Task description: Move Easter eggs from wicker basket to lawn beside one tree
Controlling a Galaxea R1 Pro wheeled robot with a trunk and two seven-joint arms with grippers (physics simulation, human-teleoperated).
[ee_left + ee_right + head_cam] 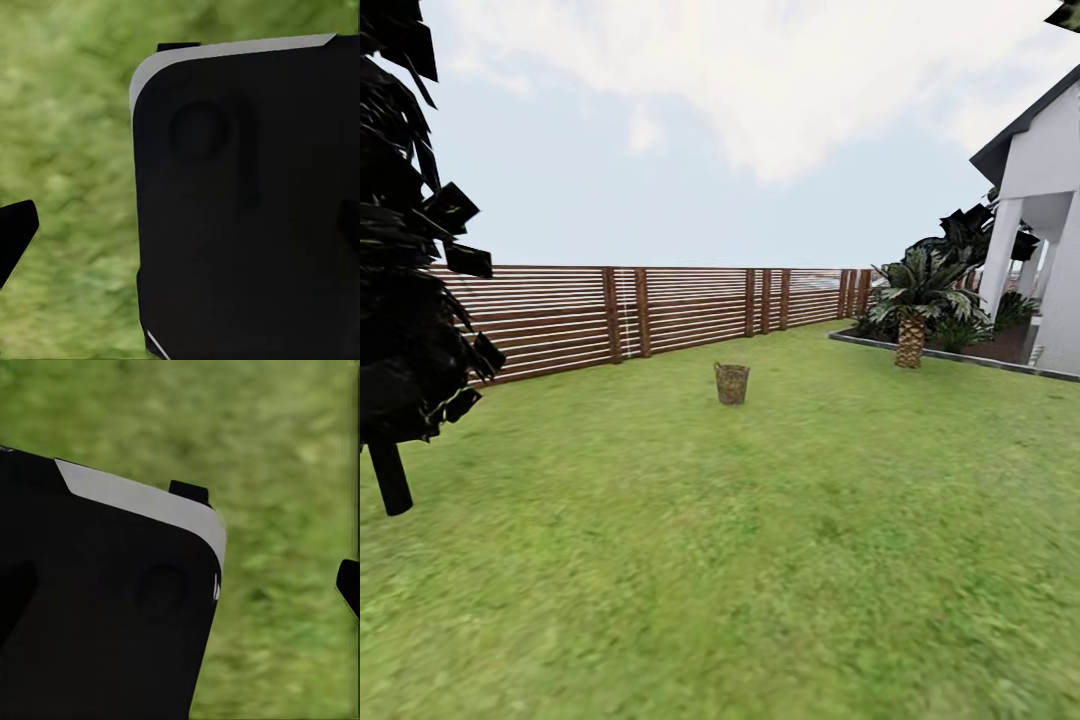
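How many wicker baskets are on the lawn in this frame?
1. The basket stands upright on the grass mid-lawn, in front of the wooden fence and well left of the palm. Its contents can't be made out from here.

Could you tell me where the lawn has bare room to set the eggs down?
Open lawn lies all around the basket, out to the fence. The bed by the palm is crowded.
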